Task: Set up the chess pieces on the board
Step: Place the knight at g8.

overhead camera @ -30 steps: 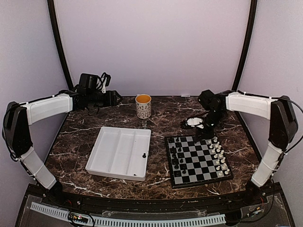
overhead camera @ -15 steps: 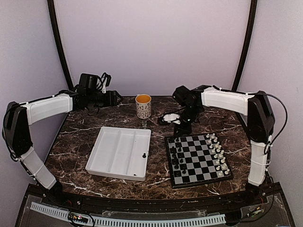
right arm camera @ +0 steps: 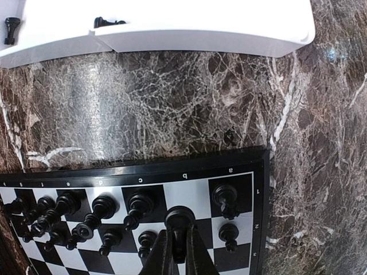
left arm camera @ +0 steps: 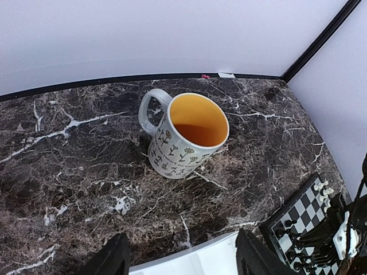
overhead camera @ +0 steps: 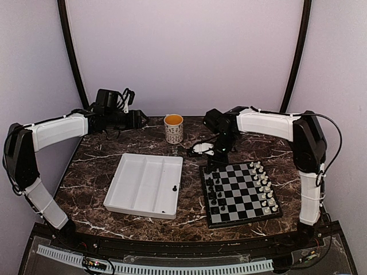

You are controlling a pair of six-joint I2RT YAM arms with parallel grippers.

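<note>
At back left, my left gripper [left arm camera: 183,260] with fingers apart, facing the mug [left arm camera: 189,134], white tray [overhead camera: 137,183] holding a black piece [overhead camera: 174,188], my right gripper [right arm camera: 179,252] clamped on a black chessman [right arm camera: 179,217] over the board [overhead camera: 241,192] at its far left corner, black pieces [overhead camera: 213,192] along its left, white pieces [overhead camera: 265,186] along its right.

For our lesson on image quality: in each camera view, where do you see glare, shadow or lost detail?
Right wrist view: a pale glare patch on the marble table, the white tray nearly blown out. Left wrist view: the mug sharp, a soft shadow at its base. Top external view: even light, chess pieces too small to tell their types.
</note>
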